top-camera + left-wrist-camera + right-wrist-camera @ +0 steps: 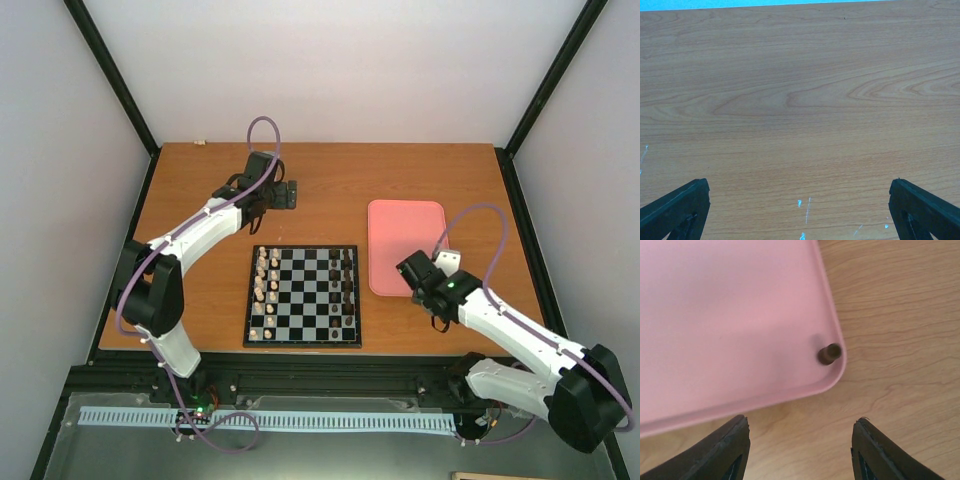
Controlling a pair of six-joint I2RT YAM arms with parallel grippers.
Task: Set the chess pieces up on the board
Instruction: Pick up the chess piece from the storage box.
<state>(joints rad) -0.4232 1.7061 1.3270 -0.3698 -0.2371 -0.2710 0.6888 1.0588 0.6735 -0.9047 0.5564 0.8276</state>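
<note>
Hanging low over the wooden surface (900,315), the right hand (801,427) has its two black fingers (735,445) partly open, and nothing is caught between them. Just ahead of it, a little toward its right finger, one dark chess piece (830,353) sits inside the pink tray (715,315). It is tucked into the rounded corner nearest the hand, close against the raised rim. From the wrist view I cannot tell whether that piece stands upright or leans. The rest of the tray stretches away ahead and to the left of the hand, and its near edge runs just in front of the left finger. Farther off to this hand's left lies the board (300,345), apart from the tray with a strip of wood between them. Dark pieces (346,280) stand in two files along the board's edge nearest the right hand, and pale pieces (266,285) line the opposite edge in two files.

The left hand (799,187) is spread wider and likewise grips nothing, its fingertips (685,205) showing at the two bottom corners of its wrist view. Under and ahead of it runs plain wood grain, with a few small pale-blue flecks (800,203) on the surface between the fingers. Seen from above, this hand is well apart from the board, out past the far corner on the side where the pale pieces stand.
</note>
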